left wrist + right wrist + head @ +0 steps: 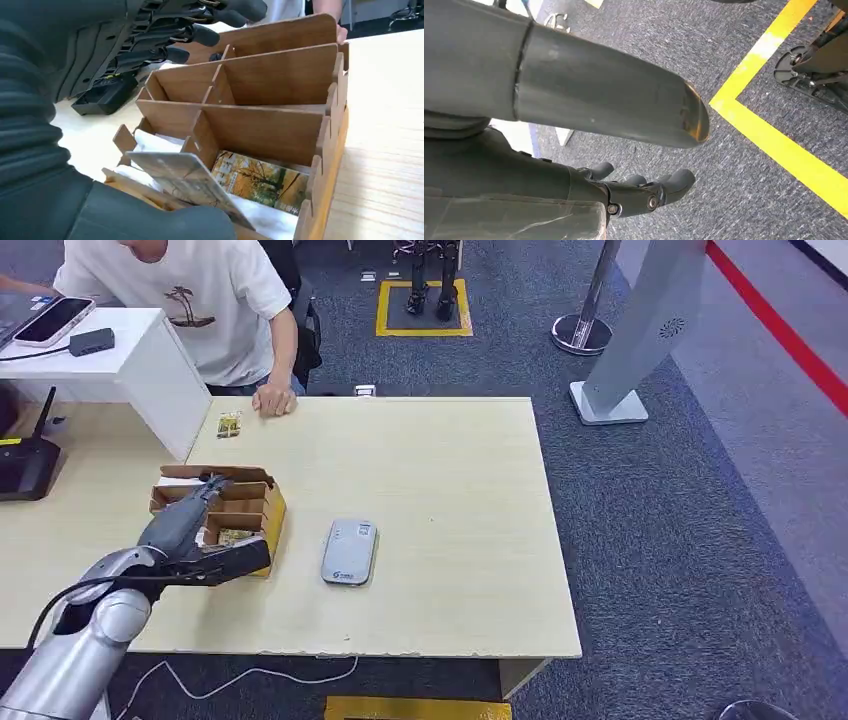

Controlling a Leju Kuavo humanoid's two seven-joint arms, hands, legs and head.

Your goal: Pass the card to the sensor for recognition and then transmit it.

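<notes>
A wooden divided box (pixel 268 512) stands on the left of the pale table (pixel 450 480). My left hand (pixel 198 532) hovers over its near end, thumb low and fingers spread above the compartments. In the left wrist view a grey card (pixel 187 176) leans tilted out of the nearest compartment of the box (pixel 280 75), lying against my thumb (pixel 150 220); the fingers (pixel 200 35) stay well away from it. A card with an autumn-tree picture (pixel 260 181) lies flat beside it. The grey sensor (pixel 349 551) lies right of the box. My right hand (pixel 644 192) hangs over the carpet, holding nothing.
A person in a white shirt sits at the far edge, one hand (pixel 273 400) on the table beside a small picture card (pixel 229 424). A white stand (pixel 130 365) with a phone (pixel 52 320) and a black router (pixel 25 465) sit on the left.
</notes>
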